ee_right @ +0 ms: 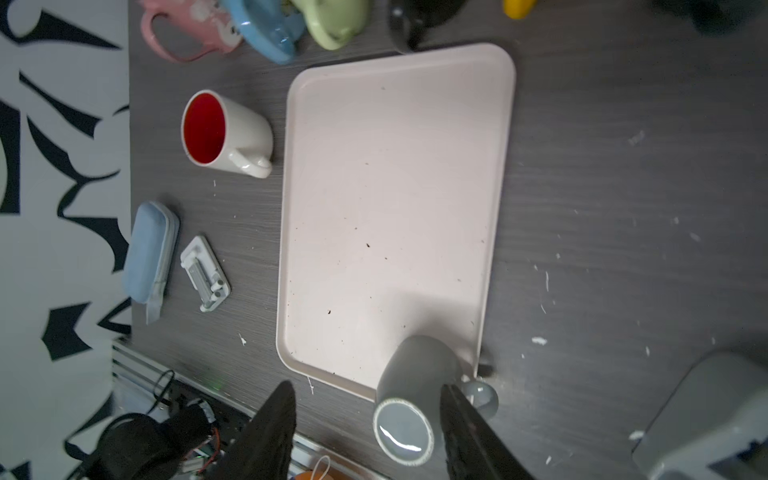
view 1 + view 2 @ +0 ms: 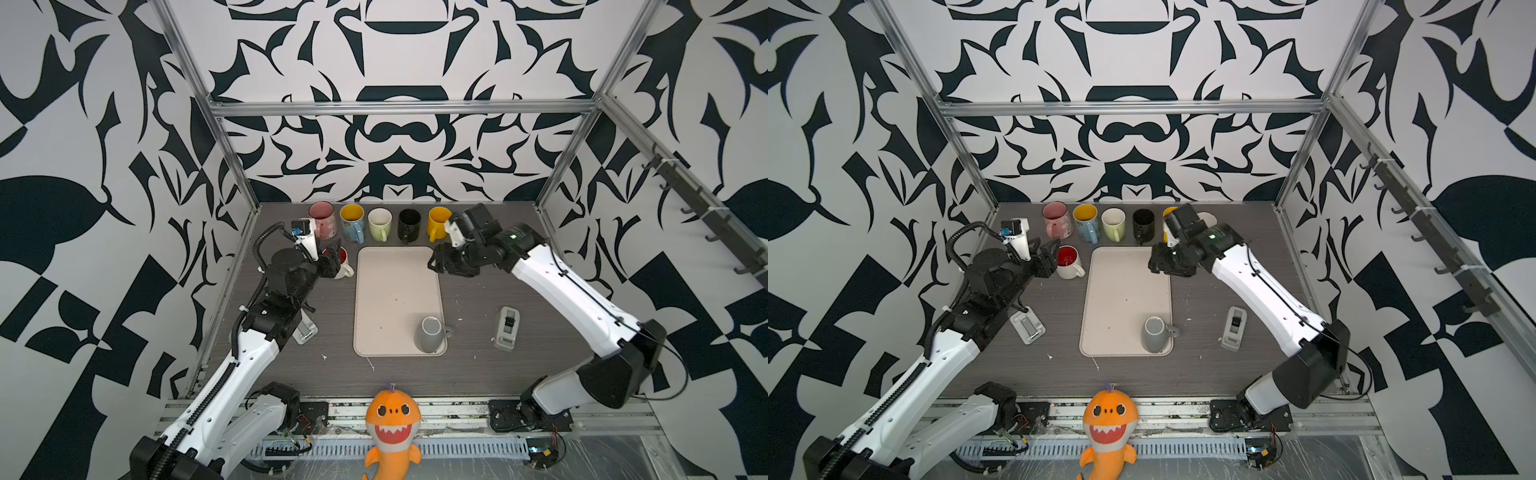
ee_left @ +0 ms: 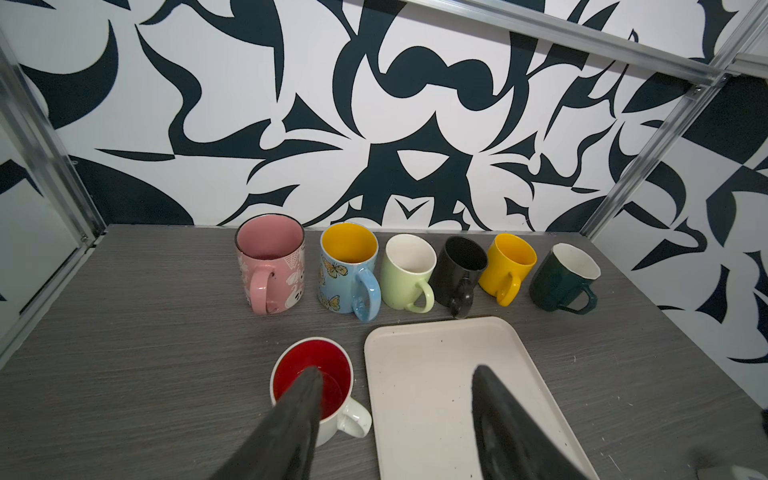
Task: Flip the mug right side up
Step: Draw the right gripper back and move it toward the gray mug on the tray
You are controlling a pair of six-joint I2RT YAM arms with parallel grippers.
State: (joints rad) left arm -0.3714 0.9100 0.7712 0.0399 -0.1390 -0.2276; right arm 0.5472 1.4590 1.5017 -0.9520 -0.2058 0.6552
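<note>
A grey mug (image 2: 430, 334) (image 2: 1156, 334) stands upside down on the near right corner of the beige tray (image 2: 395, 286) (image 2: 1121, 291). Its ringed base (image 1: 402, 430) faces up and its handle points right. My right gripper (image 2: 436, 261) (image 2: 1156, 262) (image 1: 366, 386) hangs open over the tray's far right corner, well apart from the mug. My left gripper (image 2: 332, 259) (image 2: 1050, 253) (image 3: 398, 372) is open too. It hovers beside an upright white mug with a red inside (image 3: 336, 365) (image 2: 1068, 259) (image 1: 224, 133), left of the tray, with nothing between its fingers.
Several upright mugs (image 2: 380, 224) (image 3: 409, 270) line the back wall. A grey tape dispenser (image 2: 507, 328) lies right of the tray. A small white gadget (image 2: 1027, 328) and a blue case (image 1: 151, 253) lie left. An orange shark plush (image 2: 392, 424) sits at the front edge.
</note>
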